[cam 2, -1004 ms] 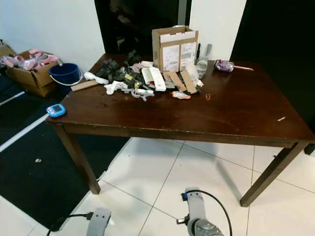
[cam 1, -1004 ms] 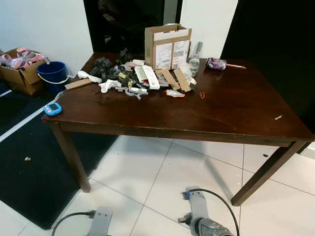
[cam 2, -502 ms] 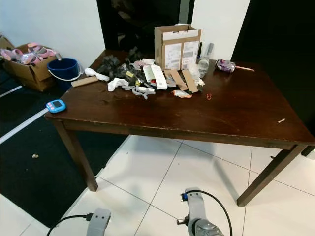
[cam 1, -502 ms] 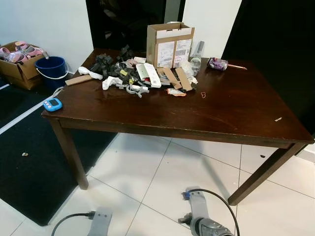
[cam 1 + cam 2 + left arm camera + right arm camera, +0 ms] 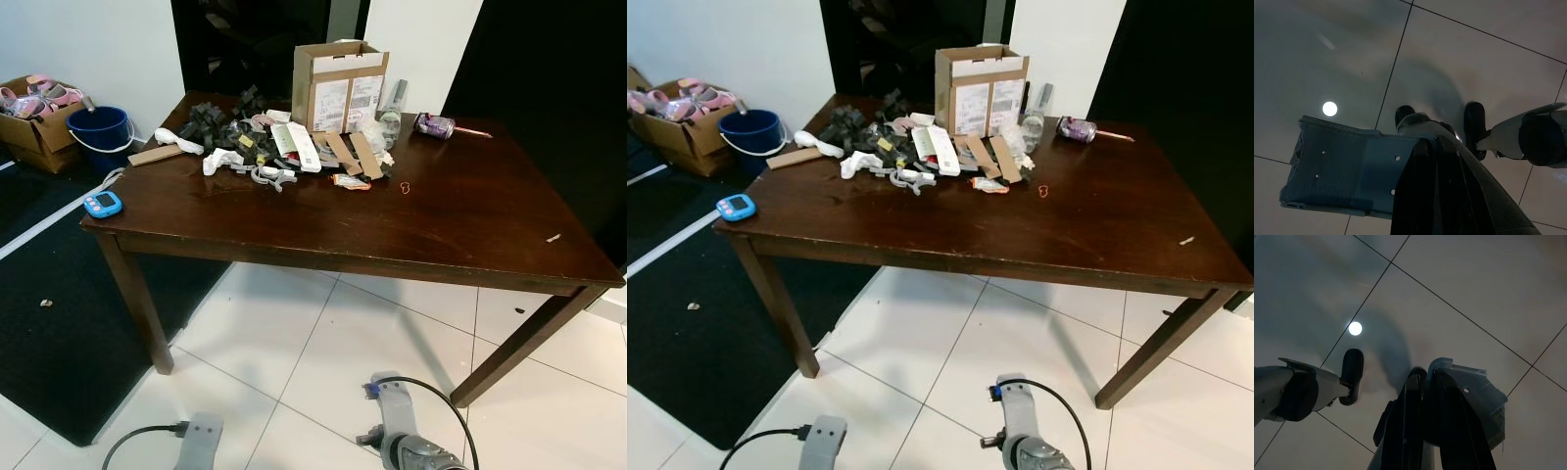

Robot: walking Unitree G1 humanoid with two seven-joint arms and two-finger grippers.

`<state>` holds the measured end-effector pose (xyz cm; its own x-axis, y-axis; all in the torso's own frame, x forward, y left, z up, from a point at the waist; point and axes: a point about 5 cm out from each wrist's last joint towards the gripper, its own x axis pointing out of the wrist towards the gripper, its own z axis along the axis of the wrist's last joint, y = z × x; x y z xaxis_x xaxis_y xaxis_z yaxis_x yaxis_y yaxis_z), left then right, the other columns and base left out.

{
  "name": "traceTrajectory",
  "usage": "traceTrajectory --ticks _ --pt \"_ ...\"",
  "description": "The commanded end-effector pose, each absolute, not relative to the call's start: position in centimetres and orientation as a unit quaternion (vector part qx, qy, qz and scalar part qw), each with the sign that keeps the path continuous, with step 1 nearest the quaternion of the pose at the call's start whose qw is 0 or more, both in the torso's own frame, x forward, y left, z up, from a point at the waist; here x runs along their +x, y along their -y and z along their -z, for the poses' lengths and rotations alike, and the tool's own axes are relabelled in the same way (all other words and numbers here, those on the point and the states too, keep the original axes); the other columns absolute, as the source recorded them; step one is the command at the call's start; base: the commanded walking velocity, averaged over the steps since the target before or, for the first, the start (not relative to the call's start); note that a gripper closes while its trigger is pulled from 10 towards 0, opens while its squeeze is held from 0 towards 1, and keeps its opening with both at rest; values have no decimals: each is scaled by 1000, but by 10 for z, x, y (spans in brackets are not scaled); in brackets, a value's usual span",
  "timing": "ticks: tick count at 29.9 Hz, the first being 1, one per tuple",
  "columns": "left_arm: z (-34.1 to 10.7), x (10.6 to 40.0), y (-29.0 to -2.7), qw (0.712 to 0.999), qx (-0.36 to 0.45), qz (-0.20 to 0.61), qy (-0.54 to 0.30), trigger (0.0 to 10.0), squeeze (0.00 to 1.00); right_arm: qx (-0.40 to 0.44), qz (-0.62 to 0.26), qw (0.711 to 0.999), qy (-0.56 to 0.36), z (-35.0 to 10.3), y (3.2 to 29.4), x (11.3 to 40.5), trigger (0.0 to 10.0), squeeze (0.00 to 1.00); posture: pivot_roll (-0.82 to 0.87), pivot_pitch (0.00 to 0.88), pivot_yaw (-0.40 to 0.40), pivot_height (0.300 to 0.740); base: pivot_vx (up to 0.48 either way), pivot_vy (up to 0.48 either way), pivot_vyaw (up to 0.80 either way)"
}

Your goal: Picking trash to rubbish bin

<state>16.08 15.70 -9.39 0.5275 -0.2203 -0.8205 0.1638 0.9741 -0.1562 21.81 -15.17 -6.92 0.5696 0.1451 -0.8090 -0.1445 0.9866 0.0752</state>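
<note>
A dark wooden table (image 5: 470, 225) is seen ahead, with scattered trash (image 5: 265, 157) piled at its far left beside a cardboard box (image 5: 338, 86). A blue bucket (image 5: 101, 132) stands on the floor left. Both arms hang low; the left claw (image 5: 1437, 161) and right claw (image 5: 1422, 382) appear pressed closed, though dimly lit.

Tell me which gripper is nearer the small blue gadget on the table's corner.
Left. The left gripper hangs low over the floor tiles, on the blue gadget's side; the right gripper hangs farther across.

Dark brown table (image 5: 460, 225), blue bucket (image 5: 101, 134), white floor tiles (image 5: 323, 362), black mat (image 5: 59, 343).
</note>
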Motion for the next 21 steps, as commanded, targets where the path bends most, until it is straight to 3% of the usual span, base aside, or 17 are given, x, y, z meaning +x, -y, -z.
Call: traceTrajectory --ticks 1,14,21 --pt "95 158 -151 869 -37 114 -479 10000 0 -6 -81 882 -464 71 154 215 10000 0 143 45 -51 740 0 0 0" --pt "95 160 -151 870 -34 117 -478 10000 0 -4 -80 882 -465 71 155 215 10000 0 138 40 -47 740 0 0 0" --pt "94 161 -149 871 -36 118 -476 10000 0 -6 -80 882 -464 70 156 216 10000 0 137 37 -54 740 0 0 -800"
